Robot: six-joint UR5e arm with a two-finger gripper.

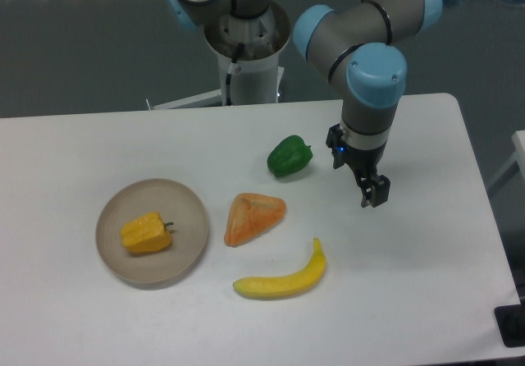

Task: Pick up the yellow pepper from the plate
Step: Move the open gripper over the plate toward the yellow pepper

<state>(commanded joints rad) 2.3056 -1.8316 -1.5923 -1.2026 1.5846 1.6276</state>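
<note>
White counter (pixel 426 243) under a grey floor backdrop, arm base at the far edge. Gripper (pixel 374 195) hanging over bare counter at the right, holding nothing; fingers apart. Yellow pepper (pixel 147 233) well off to its left and slightly nearer the camera, lying on its side inside the plate (pixel 184 206), stem pointing toward the gripper. Between them: orange-pink wedge (pixel 253 217) and banana (pixel 283 280); green pepper (pixel 289 155) just left. Reach probably not yet begun.
</note>
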